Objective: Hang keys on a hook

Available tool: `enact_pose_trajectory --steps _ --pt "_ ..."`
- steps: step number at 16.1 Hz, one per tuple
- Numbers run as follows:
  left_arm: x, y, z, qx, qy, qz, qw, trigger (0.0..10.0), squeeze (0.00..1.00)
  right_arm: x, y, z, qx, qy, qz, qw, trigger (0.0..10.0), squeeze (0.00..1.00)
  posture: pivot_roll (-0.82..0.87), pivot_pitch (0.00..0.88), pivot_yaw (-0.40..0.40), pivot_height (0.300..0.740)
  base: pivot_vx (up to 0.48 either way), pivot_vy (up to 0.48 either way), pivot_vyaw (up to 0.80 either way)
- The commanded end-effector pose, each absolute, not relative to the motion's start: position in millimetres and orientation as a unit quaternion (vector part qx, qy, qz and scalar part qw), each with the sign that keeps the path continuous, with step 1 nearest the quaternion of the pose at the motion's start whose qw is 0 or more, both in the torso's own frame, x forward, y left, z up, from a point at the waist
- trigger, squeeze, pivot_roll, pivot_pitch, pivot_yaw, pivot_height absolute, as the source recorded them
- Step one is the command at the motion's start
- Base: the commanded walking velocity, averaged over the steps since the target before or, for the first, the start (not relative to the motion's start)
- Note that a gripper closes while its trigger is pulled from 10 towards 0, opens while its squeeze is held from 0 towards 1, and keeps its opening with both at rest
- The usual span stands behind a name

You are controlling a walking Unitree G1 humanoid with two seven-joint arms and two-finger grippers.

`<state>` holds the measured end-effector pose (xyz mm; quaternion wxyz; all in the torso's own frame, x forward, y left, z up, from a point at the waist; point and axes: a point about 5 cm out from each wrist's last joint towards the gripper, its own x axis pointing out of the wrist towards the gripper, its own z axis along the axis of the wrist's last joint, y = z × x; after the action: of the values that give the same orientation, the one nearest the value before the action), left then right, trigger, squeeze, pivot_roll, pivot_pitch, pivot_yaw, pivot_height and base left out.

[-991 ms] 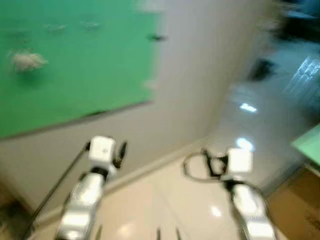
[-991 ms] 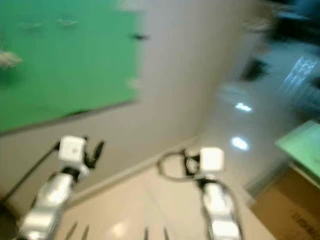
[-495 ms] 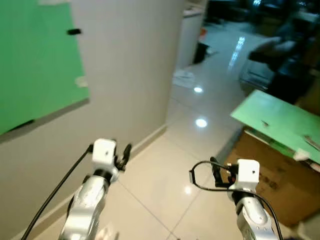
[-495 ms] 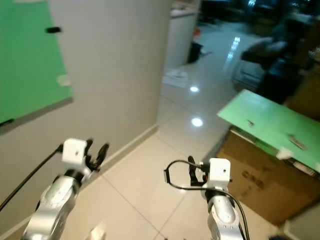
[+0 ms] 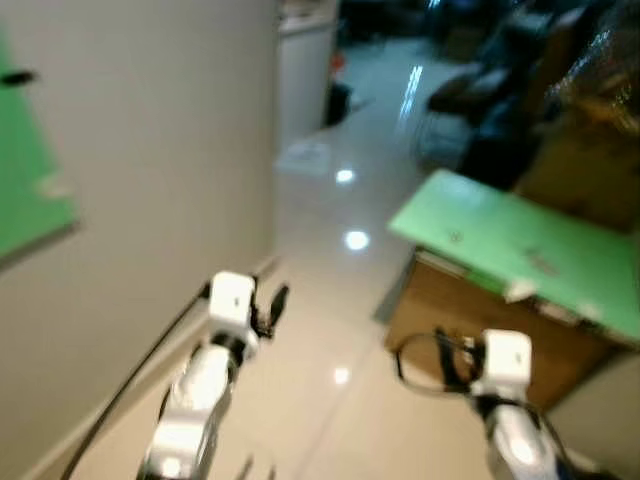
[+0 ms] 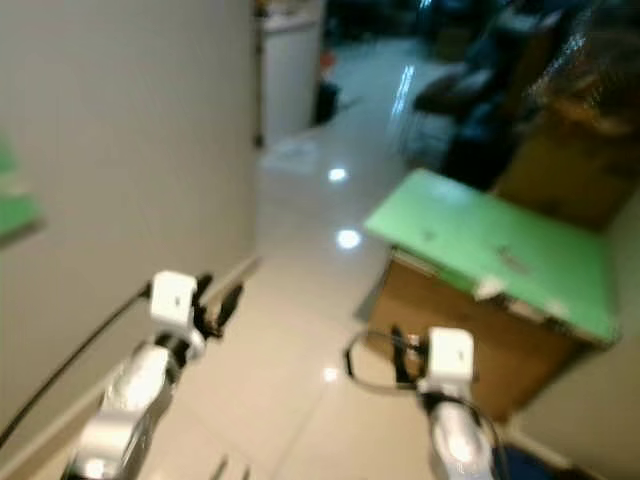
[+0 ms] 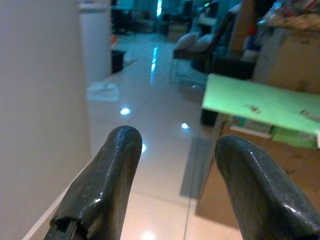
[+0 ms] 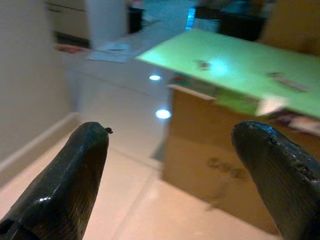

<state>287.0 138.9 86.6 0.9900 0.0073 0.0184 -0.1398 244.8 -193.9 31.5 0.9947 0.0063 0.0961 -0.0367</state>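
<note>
Blurred view — green board (image 5: 30, 190) cut off, both end effectors spread.

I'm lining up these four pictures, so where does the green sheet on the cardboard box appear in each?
Left eye view: green sheet, right of centre.
Right eye view: centre-right.
Left wrist view: beyond the fingers.
Right wrist view: upper right.
Shared landmark: cardboard box beneath it.

Both head views are blurred; the small items on the green board (image 5: 510, 245) stay unreadable.
</note>
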Motion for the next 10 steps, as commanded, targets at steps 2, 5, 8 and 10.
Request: enact_pose_trajectory --steps 2,5,8,10 --pt "286.4 146.8 80.2 0.012 0.027 -0.124 0.992 10.0 0.00 248.7 -190.1 38.7 -0.001 0.076 -0.025 0.997 10.0 0.00 -0.08 0.000 -0.072 0.740 0.319 -0.356 -0.73" --pt "289.5 137.9 86.1 0.003 0.014 -0.133 0.991 10.0 0.00 250.5 -181.8 45.7 -0.012 0.066 -0.003 0.998 10.0 0.00 -0.09 0.000 -0.062 0.740 0.000 0.000 -0.25" --pt "297.0 134.1 90.3 -0.005 0.007 -0.134 0.991 10.0 0.00 249.5 -179.5 45.1 -0.009 0.072 -0.006 0.997 10.0 0.00 -0.10 0.000 -0.050 0.740 0.480 0.000 0.00" --pt "298.7 134.2 91.2 0.000 0.006 -0.127 0.992 10.0 0.00 246.6 -179.2 43.4 -0.004 0.079 -0.007 0.997 10.0 0.00 -0.10 0.000 -0.046 0.740 0.480 0.000 0.00"
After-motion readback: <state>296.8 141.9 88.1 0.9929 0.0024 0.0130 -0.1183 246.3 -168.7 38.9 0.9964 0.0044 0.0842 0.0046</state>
